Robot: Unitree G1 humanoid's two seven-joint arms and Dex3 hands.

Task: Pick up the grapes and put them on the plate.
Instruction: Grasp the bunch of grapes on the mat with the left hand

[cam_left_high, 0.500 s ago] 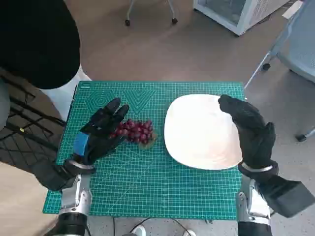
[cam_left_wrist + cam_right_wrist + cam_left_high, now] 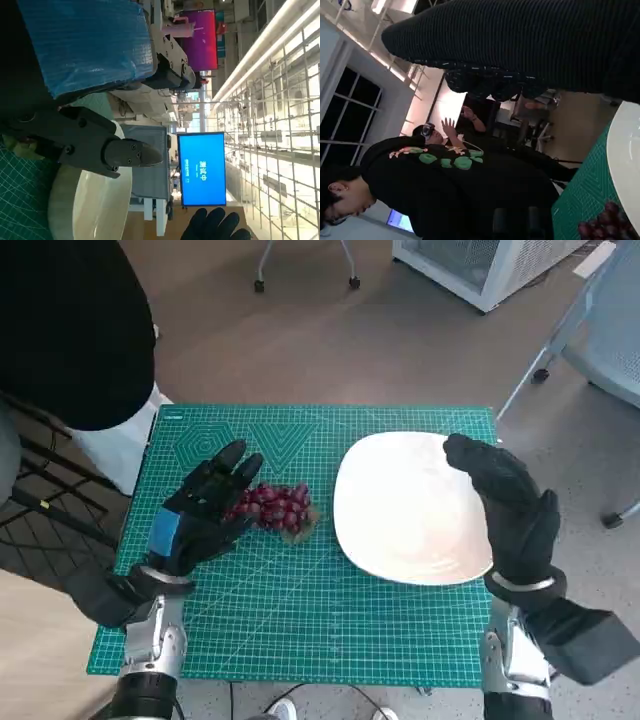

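A bunch of dark red grapes (image 2: 277,507) lies on the green cutting mat (image 2: 300,620), just left of the white plate (image 2: 405,515). My left hand (image 2: 200,510) lies over the left end of the bunch, fingers stretched toward it but not touching it; it holds nothing that I can see. In the left wrist view its black fingers (image 2: 115,150) reach out above the plate (image 2: 95,205). My gloved right hand (image 2: 510,505) hovers over the plate's right edge, fingers extended and empty. The right wrist view shows the grapes (image 2: 605,225) beside the plate's rim (image 2: 622,150).
A person in black stands at the mat's far left corner (image 2: 70,330). Chair legs on castors (image 2: 305,265) and a white cabinet (image 2: 480,265) stand on the floor beyond the table. Two people (image 2: 445,175) show in the right wrist view.
The left hand is still over the grapes. The person in black at top left has moved a little. Right hand, plate and grapes are unchanged.
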